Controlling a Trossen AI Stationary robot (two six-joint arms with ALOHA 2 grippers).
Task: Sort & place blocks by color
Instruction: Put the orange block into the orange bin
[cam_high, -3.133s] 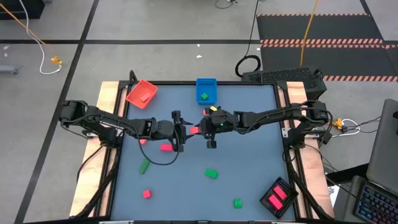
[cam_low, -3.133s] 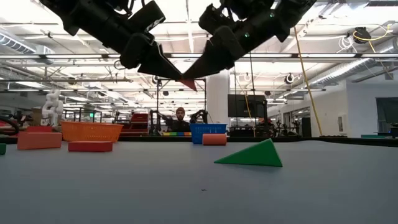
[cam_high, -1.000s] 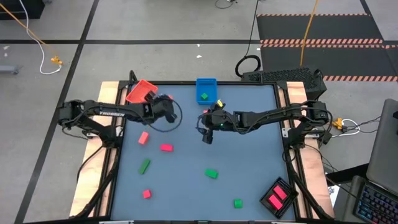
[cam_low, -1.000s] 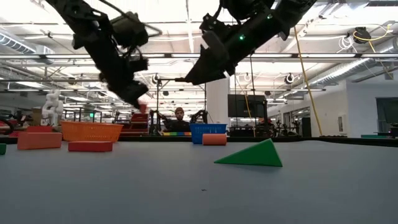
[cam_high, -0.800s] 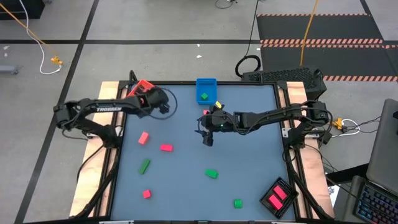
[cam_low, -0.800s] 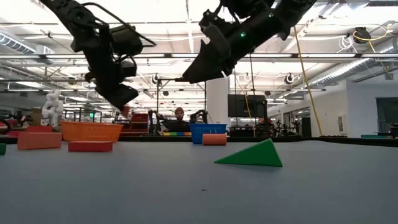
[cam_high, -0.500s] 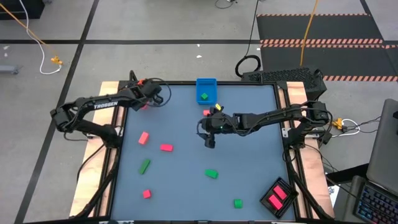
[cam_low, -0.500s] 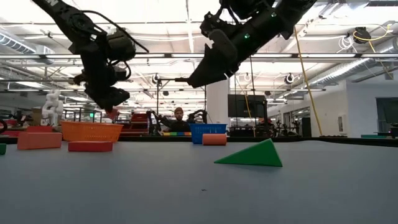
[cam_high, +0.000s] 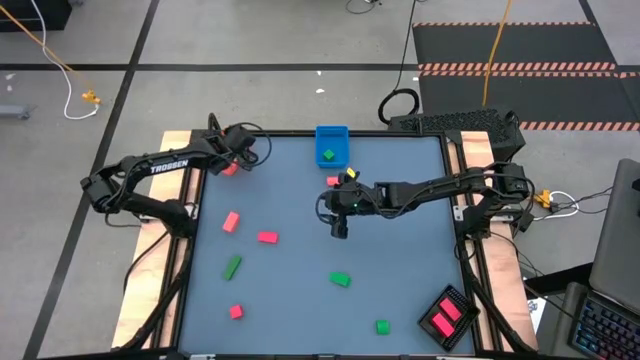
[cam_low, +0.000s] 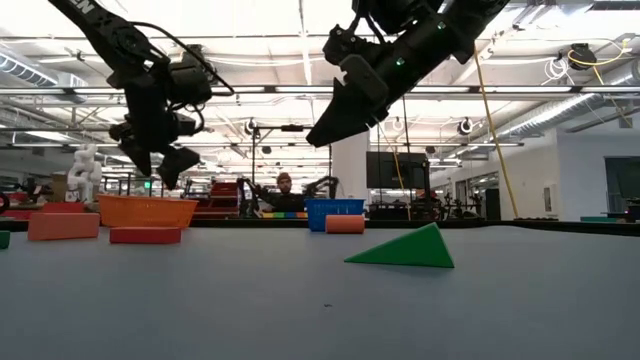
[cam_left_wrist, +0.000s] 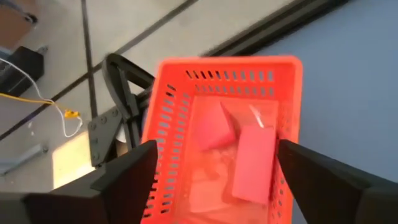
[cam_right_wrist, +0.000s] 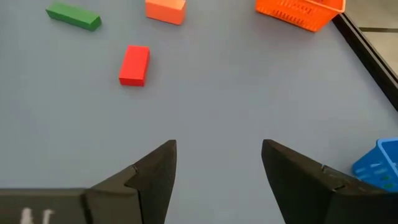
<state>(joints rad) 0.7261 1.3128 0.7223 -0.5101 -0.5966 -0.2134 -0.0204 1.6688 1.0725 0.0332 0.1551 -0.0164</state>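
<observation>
The left gripper (cam_high: 236, 150) hangs over the red tray (cam_left_wrist: 222, 134) at the upper left corner of the desk (cam_high: 400, 280), blocking any approach from above. The right gripper (cam_high: 338, 228) occupies the frame's centre. Between them lies open desk. Lower left is scattered with blocks (cam_high: 267, 238), well apart, with gaps to pass through. The blue tray (cam_high: 331, 146) stands at the upper edge.
</observation>
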